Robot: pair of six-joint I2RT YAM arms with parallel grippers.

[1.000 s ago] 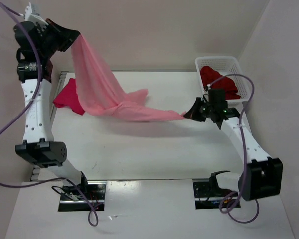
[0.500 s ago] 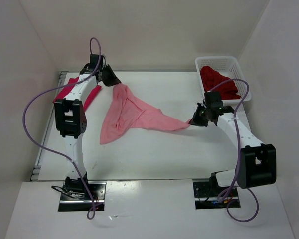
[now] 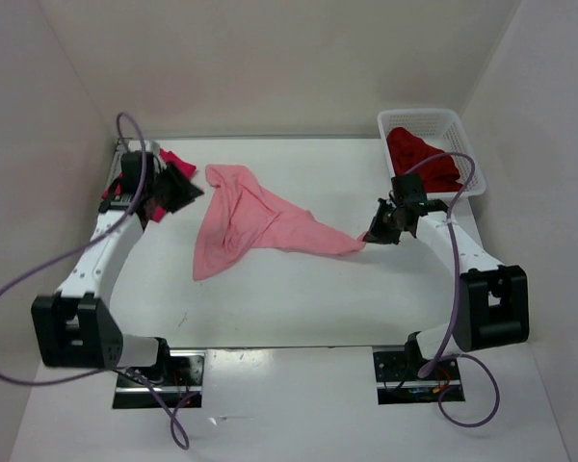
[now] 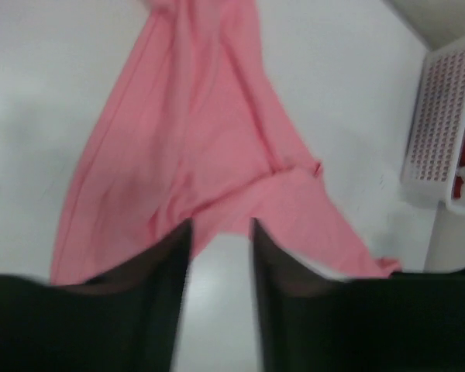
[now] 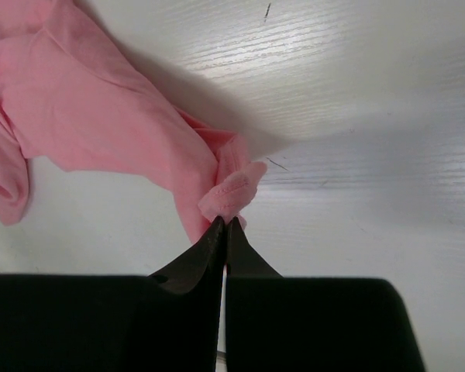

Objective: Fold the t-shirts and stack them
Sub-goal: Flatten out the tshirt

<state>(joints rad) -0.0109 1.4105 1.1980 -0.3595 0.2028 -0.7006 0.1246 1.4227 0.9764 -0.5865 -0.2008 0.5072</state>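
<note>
The light pink t-shirt (image 3: 255, 219) lies crumpled and stretched across the table's middle; it also fills the left wrist view (image 4: 201, 147) and shows in the right wrist view (image 5: 101, 108). My right gripper (image 3: 368, 235) is shut on the shirt's right tip (image 5: 234, 190). My left gripper (image 3: 191, 190) is open and empty, left of the shirt's top end, its fingers (image 4: 151, 271) apart over bare table. The bright crimson-magenta t-shirt (image 3: 173, 162) lies at the far left, mostly hidden under the left arm. The dark maroon red t-shirt (image 3: 422, 159) sits in the white mesh basket (image 3: 462, 130).
The basket stands at the far right corner, also seen in the left wrist view (image 4: 438, 124). White walls enclose the table on the left, back and right. Purple cables loop from both arms.
My left gripper has let go of the pink shirt and drawn back to the left. The shirt, held high a second ago, has dropped onto the table. The right gripper has stayed clamped on its tip.
</note>
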